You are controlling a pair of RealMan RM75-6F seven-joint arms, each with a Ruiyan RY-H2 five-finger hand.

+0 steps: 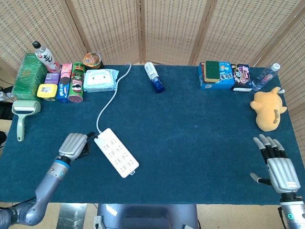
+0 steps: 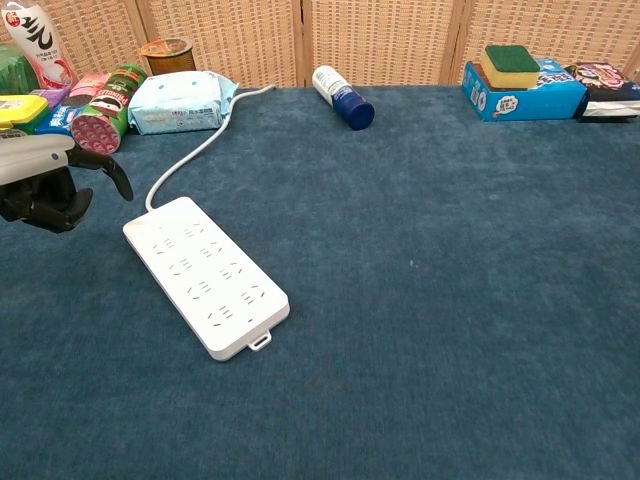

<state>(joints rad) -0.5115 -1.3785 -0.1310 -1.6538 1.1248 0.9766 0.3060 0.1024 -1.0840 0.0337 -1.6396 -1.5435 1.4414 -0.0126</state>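
A white power strip [image 1: 116, 152] [image 2: 205, 275] lies at the front left of the blue table [image 1: 190, 138], and its cable [image 1: 112, 98] runs back past the wipes pack. My left hand [image 1: 74, 144] [image 2: 45, 185] hovers just left of the strip's far-left end. Its fingers are curled under except the index finger, which sticks out toward the strip, and it holds nothing. My right hand [image 1: 276, 164] hovers at the front right corner with its fingers spread, far from any object. Only the head view shows the right hand.
Back left stand a green pack [image 1: 28, 76], a chips can [image 1: 76, 82], small boxes and a wipes pack [image 1: 101, 80]. A lint roller [image 1: 23, 114] lies at the left edge. A spray bottle [image 1: 154, 77] lies back centre. At the right are a blue box [image 1: 217, 75], a water bottle [image 1: 265, 76] and a yellow plush [image 1: 267, 109].
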